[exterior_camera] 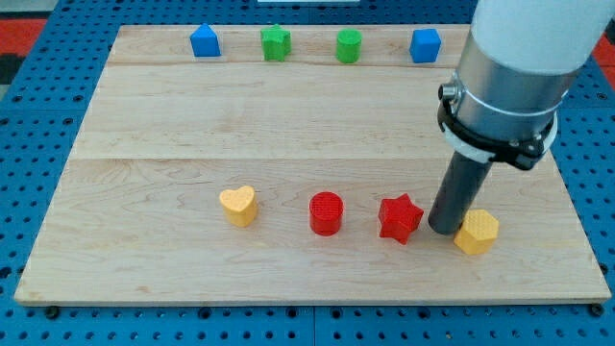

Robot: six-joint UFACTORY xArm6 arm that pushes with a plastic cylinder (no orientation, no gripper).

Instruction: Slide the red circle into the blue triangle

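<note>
Wooden board [288, 106]: my tip [443, 229] between red star [400, 218] and yellow hexagon [476, 232].

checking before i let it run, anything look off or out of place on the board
Nothing is damaged or tipped. One oddity: my tip sits between the red star and the yellow hexagon, not beside the red circle, with the star between them. The blue triangle sits far off at the view's top left.
</note>
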